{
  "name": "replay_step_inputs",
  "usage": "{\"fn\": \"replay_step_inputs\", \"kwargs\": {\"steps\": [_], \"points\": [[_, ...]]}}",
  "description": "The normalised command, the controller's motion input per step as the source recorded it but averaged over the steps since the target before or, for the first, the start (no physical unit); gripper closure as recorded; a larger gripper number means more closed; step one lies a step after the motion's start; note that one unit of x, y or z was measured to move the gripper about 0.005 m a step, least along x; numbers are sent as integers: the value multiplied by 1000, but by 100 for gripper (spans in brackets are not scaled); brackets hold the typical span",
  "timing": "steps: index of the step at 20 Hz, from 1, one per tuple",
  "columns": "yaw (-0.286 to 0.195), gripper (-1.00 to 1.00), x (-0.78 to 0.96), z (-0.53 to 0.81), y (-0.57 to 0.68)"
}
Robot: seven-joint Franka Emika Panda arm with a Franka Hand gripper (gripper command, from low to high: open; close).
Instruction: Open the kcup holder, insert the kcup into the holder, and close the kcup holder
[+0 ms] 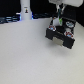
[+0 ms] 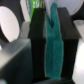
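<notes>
your hand [image 1: 59, 13] hovers over the kcup holder [image 1: 61, 34], far right on the counter [image 1: 25, 55]; its spread can't be judged. the opening step appears underway; next, find a drawer handle.

— What sort of place am I working in?
— It looks like a lab: a bare white tabletop [image 1: 25, 57] fills most of the exterior view, with a dark backdrop and a white stand [image 1: 24, 12] at the upper left.

The arm reaches down from above, its hand [image 1: 60, 16] low, finger state unclear.
</notes>
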Motion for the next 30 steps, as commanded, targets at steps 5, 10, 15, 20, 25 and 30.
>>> {"fn": "replay_step_inputs", "kwargs": {"steps": [5, 10, 15, 20, 25, 30], "points": [[-45, 100, 627, 525, 354], [-25, 100, 603, 467, 437], [-12, 100, 600, 310, 489], [4, 100, 275, 68, 285], [4, 100, 10, 121, 94], [-7, 100, 23, 58, -8]]}}
